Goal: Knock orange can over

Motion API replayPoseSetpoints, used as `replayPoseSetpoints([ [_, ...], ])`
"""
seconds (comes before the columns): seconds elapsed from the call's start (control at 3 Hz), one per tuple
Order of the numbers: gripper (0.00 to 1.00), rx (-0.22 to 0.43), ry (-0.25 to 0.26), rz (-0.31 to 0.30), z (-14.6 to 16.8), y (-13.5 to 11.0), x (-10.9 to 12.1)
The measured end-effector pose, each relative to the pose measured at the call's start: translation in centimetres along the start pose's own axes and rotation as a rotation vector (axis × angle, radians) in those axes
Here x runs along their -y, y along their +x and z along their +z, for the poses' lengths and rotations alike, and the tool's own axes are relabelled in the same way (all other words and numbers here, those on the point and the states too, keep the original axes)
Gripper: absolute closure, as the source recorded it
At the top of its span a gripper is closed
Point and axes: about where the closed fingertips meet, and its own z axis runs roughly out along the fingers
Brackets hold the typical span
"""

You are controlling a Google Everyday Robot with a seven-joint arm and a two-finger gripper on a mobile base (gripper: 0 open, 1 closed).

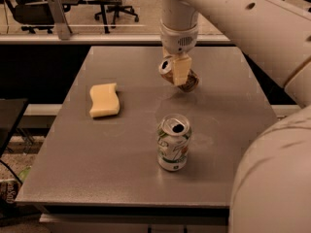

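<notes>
The orange can [188,83] is orange-brown with a silver top. It is tilted steeply at the far middle of the grey table [121,169], top toward the left and low end close to the tabletop. My gripper [178,71] comes down from the white arm above and is opening around the can. One pale finger [181,70] crosses the can's front and the other is hidden behind it.
A white-and-green can [173,142] stands upright nearer the front, just below the gripper. A yellow sponge [104,100] lies at the left. My arm's white body [277,178] fills the right foreground. Office chairs stand beyond the far edge.
</notes>
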Motion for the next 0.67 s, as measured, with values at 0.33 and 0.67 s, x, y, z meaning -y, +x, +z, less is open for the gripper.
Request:
replayPoseSetpoints([
  [0.33, 0.28, -0.012, -0.025, -0.052, 0.18, -0.47, -0.92],
  [0.67, 0.06, -0.012, -0.046, -0.091, 0.34, -0.92, -1.68],
])
